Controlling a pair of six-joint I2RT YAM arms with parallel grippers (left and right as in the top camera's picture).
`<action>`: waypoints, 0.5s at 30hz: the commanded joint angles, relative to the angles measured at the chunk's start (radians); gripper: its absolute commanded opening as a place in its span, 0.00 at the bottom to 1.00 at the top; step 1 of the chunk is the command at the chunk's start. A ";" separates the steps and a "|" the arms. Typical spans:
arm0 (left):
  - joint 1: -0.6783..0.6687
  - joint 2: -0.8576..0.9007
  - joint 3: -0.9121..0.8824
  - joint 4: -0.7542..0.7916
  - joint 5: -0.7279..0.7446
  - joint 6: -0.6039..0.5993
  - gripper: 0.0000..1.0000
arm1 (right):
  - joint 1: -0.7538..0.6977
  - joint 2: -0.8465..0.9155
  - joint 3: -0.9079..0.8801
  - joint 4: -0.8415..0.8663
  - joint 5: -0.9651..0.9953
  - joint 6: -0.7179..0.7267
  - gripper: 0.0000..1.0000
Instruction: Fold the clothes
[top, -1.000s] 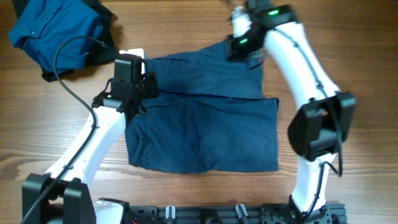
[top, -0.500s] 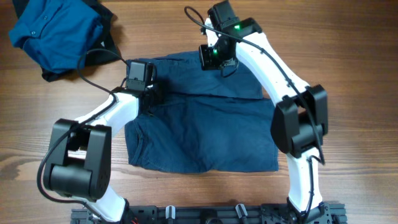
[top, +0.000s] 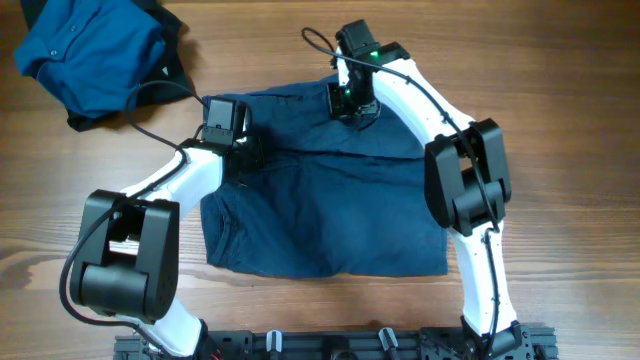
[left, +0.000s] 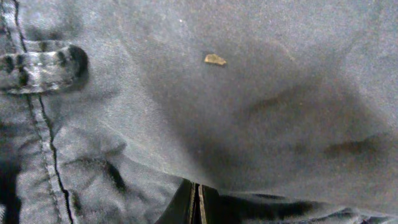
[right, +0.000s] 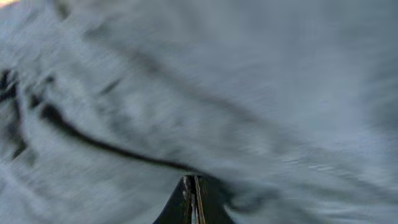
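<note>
Shirt (top: 85, 50): brighter blue, buttoned, crumpled in a heap at the far left corner of the counter (top: 570, 100), well apart from the shorts.
Dark cloth (top: 172, 55): black, poking out from under the shirt's right side.
Cable (top: 140, 95): black, looping from beside the shirt down to the left arm.
Left arm (top: 175, 180): white with black joints, reaching from the near left to the left edge of the shorts.
Left claw (top: 245, 155): down on the shorts' left edge. In its wrist view the fingers (left: 185, 205) are pressed together, with their tips under a fold of cloth. I cannot tell whether a layer is pinched.
Belt loop (left: 40, 65): upper left of the left wrist view, beside a stitched seam.
Speck (left: 215, 60): small, tan, lying on the cloth.
Shorts (top: 330, 220): dark navy, flat in the middle of the counter between the arms. A narrower upper part meets a wider lower part at a crease line.
Right claw (top: 352, 108): on the far edge of the shorts, near the middle. Its wrist view is blurred and full of cloth, with the fingers (right: 186, 202) tight together. I cannot tell whether they grip any cloth.
Right arm (top: 470, 190): white, arching from the near right, with green lights (top: 372, 50) at its wrist.
Rail (top: 330, 345): black, along the near edge.
</note>
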 joint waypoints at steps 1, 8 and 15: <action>0.001 0.021 -0.011 -0.024 0.050 -0.009 0.04 | -0.049 0.067 -0.001 0.013 0.026 0.025 0.04; 0.001 0.021 -0.011 -0.020 0.050 -0.009 0.04 | -0.093 0.104 -0.001 0.045 0.052 0.024 0.04; 0.001 0.021 -0.011 -0.037 0.047 0.000 0.04 | -0.134 0.120 -0.001 0.060 0.187 0.026 0.04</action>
